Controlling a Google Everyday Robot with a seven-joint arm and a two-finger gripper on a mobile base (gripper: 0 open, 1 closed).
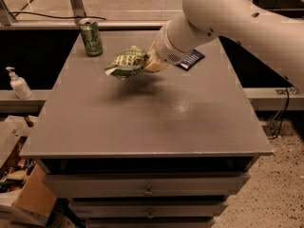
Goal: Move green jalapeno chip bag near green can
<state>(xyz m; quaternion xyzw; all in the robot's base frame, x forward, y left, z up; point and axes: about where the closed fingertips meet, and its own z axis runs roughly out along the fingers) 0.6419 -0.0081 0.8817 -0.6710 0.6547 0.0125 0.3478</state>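
Pincer (148,63) grasping green jalapeno chip bag (126,62), bag at pincer's tip, above table (142,122).

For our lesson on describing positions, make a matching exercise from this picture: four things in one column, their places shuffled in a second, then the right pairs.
1 green jalapeno chip bag
2 green can
3 dark navy packet
4 white pump bottle

A on the ledge left of the table
B flat on the table, beside the arm
C held clear above the table by the gripper
D upright near the table's far left corner

Pairs: 1-C, 2-D, 3-B, 4-A
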